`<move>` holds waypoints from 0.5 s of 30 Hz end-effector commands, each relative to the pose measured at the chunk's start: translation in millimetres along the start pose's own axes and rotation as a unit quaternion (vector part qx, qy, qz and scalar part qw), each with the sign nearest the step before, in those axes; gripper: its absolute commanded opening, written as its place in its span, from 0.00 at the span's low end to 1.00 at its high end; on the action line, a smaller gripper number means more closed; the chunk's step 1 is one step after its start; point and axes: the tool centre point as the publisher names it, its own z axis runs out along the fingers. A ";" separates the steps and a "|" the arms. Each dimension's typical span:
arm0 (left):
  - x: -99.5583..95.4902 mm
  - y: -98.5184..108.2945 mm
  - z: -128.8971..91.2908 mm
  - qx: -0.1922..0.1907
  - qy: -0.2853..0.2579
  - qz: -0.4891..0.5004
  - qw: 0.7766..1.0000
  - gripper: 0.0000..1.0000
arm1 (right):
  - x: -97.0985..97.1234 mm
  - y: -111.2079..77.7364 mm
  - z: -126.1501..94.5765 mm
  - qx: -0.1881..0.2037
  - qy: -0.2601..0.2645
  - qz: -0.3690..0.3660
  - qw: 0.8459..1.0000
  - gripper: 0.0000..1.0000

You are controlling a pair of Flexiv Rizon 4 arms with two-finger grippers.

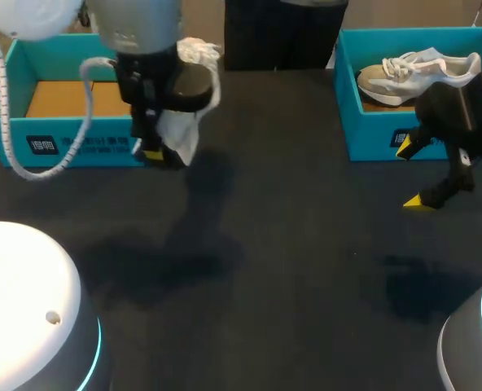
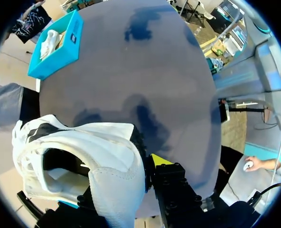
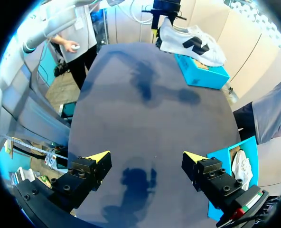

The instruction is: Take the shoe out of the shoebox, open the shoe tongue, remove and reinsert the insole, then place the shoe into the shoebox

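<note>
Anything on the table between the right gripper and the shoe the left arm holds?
Nothing: the head view shows only bare table between the right gripper and the shoe. The right wrist view shows the same.

The right gripper (image 3: pixel 145 156) hovers with fingers (image 3: pixel 97 160) spread wide above the table (image 3: pixel 150 95).

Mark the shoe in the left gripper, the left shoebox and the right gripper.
white shoe (image 2: pixel 105 147), left wrist view, white upper.
left shoebox (image 1: pixel 62 147), head view, front wall.
right gripper (image 1: pixel 412 175), head view, between its tips.
</note>
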 end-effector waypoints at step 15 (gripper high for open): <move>-43.9 139.2 -6.1 0.025 0.017 0.008 1.000 0.00 | -1.9 1.2 1.3 0.002 0.001 0.001 1.000 1.00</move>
